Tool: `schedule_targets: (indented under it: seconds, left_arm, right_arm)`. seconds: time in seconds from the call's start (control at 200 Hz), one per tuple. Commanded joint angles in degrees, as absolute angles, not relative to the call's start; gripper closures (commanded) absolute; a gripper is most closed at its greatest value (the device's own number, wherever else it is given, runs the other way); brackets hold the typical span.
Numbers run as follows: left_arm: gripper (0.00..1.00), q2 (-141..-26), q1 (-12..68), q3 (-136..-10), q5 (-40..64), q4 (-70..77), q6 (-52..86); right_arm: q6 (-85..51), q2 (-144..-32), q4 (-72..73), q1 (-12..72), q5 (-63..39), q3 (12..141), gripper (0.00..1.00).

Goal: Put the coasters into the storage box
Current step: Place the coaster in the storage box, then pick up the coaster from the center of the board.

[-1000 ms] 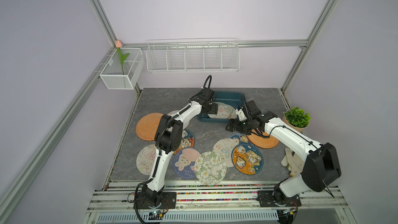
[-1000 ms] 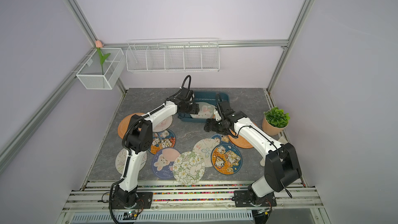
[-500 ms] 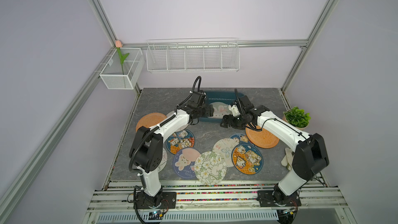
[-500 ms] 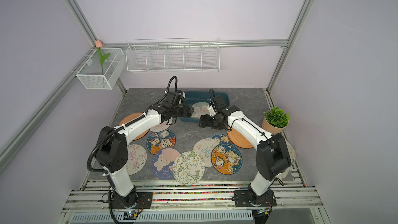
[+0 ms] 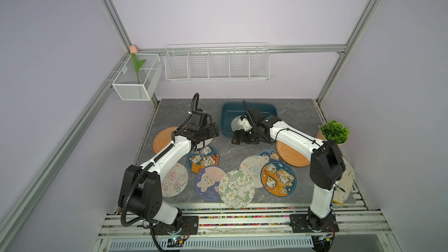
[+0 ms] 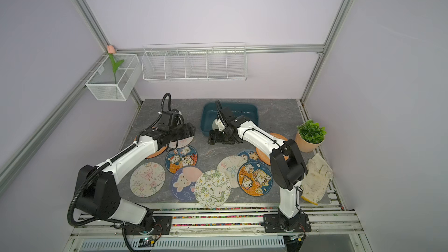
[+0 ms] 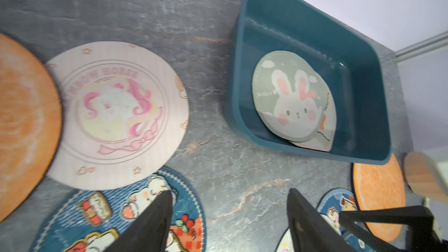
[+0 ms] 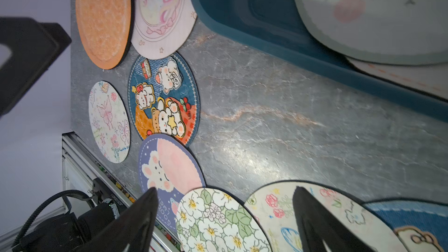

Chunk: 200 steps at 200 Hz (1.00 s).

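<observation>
The teal storage box point(image 5: 229, 117) point(image 6: 244, 113) stands at the back of the table. A green bunny coaster point(image 7: 288, 98) lies in it on top of another coaster point(image 7: 327, 129). Several coasters lie on the table, among them an orange one point(image 5: 164, 139), a pink unicorn one point(image 7: 116, 115), a blue bear one point(image 5: 203, 159) and a white-flower one point(image 5: 237, 189). My left gripper point(image 5: 213, 130) point(image 7: 229, 192) hangs open and empty left of the box. My right gripper point(image 5: 236, 139) point(image 8: 225, 189) is open and empty in front of the box.
A potted plant point(image 5: 333, 132) stands at the right edge, with a white glove point(image 6: 315, 178) in front of it. A white wire rack point(image 5: 217, 63) hangs on the back wall and a mesh basket point(image 5: 137, 78) holding a tulip on the left wall.
My left gripper has pulled back out of the box, to the left and the front. My right gripper has slid left along the box's front. Both stayed open.
</observation>
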State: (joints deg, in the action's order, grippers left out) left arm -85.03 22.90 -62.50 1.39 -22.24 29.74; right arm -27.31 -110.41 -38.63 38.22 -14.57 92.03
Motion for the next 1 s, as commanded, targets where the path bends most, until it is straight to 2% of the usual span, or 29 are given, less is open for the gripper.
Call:
schedule_targets:
  seconds: [0.0, 0.155, 0.67, 0.89, 0.995]
  left_arm:
    - [0.27, -83.7, 20.9, -61.4, -2.0, -24.7, 29.0]
    - [0.27, -83.6, 17.8, -60.5, -1.2, -28.2, 29.0]
    - [0.3, -74.2, 13.0, -44.0, -4.2, -31.0, 34.6]
    - [0.25, -75.3, 8.2, -40.8, -1.4, -28.8, 33.7]
    - [0.26, -77.2, 6.3, -40.5, 0.9, -26.5, 32.7]
  right_arm:
    - [-28.6, -113.4, -39.4, 39.6, -14.6, 95.3, 0.11]
    - [-29.0, -118.1, -40.4, 41.8, -15.0, 100.2, 0.11]
    - [-29.1, -127.8, -42.5, 46.8, -16.0, 109.0, 0.11]
    - [-28.2, -130.4, -43.9, 48.3, -15.2, 112.2, 0.1]
    - [-28.0, -131.4, -44.5, 48.9, -14.5, 113.5, 0.1]
